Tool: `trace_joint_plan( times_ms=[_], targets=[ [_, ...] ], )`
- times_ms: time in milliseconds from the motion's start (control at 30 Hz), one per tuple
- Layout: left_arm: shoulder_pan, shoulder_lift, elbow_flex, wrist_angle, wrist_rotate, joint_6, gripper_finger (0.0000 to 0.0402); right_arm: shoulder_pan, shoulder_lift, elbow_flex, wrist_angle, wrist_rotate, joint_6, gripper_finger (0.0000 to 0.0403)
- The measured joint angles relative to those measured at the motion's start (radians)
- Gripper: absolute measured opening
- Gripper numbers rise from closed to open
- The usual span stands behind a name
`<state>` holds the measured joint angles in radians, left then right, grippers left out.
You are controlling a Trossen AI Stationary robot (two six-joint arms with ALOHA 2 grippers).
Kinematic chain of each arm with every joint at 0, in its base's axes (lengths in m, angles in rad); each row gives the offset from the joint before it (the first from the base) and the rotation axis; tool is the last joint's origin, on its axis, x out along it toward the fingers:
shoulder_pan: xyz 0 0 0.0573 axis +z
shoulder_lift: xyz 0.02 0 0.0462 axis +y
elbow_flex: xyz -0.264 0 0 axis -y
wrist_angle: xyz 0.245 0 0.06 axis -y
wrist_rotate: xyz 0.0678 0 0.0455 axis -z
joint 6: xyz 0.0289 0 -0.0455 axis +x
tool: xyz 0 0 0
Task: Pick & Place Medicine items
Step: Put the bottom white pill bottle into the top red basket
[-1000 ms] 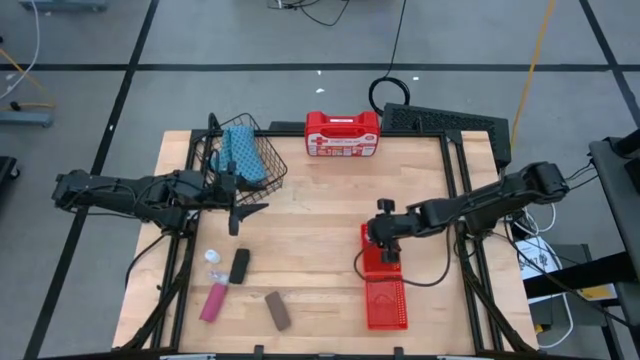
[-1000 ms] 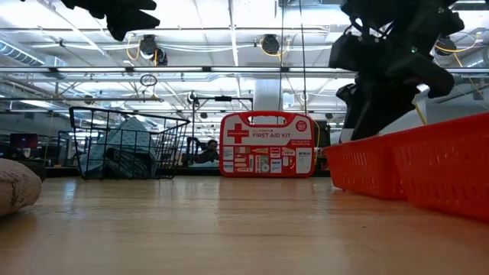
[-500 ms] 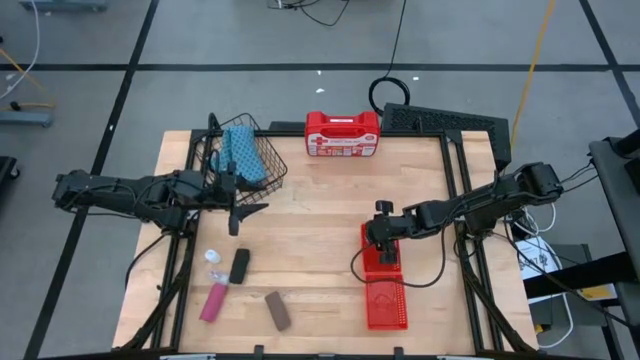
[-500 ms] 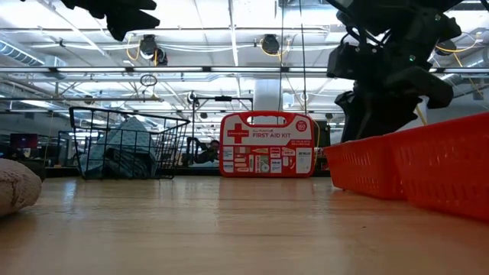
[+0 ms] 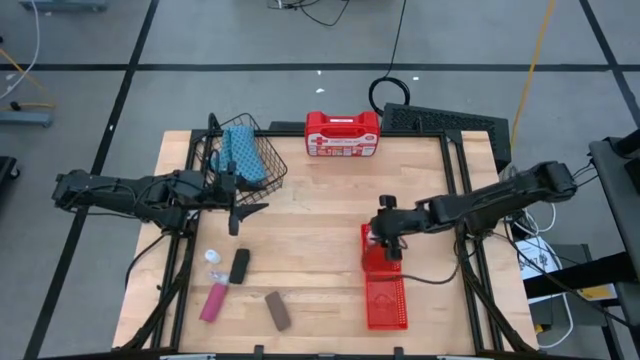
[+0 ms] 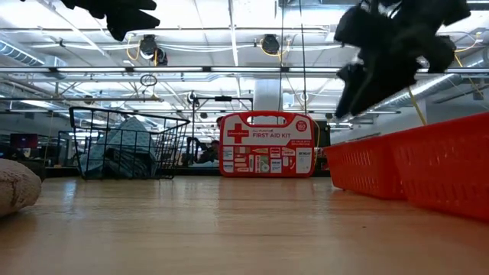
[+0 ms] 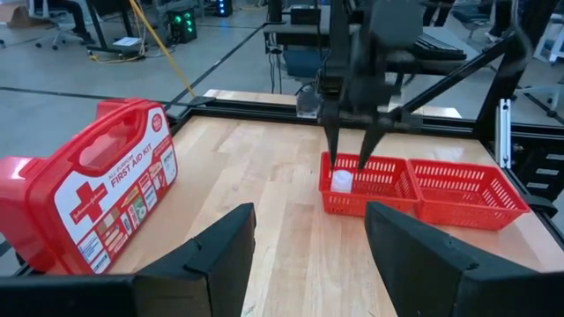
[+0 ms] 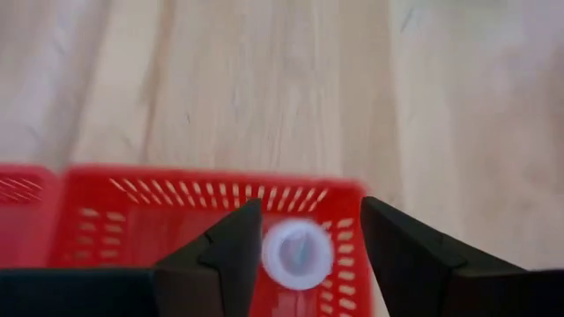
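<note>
Your right tool (image 5: 385, 243) hangs open and empty above the red basket (image 5: 384, 291) by the bench's (image 5: 320, 215) right edge; 1 white bottle (image 8: 298, 254) lies inside. Your left tool (image 5: 250, 211) waits open near the wire basket (image 5: 245, 155). Pink (image 5: 212, 302), black (image 5: 239, 266) and brown (image 5: 277, 311) pieces lie near the front-left corner.

A robotics lab or industrial hall: a wooden tabletop (image 5: 310, 215) on a black frame, grey taped floor (image 5: 250, 40), loose cables (image 5: 385, 92), ceiling ducts (image 6: 229, 46).

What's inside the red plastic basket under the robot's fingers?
One small white round bottle lies in the red slotted plastic basket's end compartment, below the open right gripper. The arm covers part of that compartment from above.
</note>
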<state>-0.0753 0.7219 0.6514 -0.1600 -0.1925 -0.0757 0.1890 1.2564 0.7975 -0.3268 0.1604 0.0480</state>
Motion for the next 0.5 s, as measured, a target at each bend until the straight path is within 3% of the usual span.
trace_joint_plan(
  times_ms=[133,300,500],
  targets=[
    [0.000,0.000,0.000,0.000,0.000,0.000,0.0225,0.000,-0.125,0.000,0.026,0.009,-0.054,0.0181],
    [0.000,0.000,0.000,0.000,0.000,0.000,0.0225,0.000,-0.244,-0.002,0.146,0.124,-0.127,0.0176],
    [0.000,0.000,0.000,0.000,0.000,0.000,0.0225,0.000,-0.308,-0.158,0.578,0.150,-0.301,0.0175]
  ],
)
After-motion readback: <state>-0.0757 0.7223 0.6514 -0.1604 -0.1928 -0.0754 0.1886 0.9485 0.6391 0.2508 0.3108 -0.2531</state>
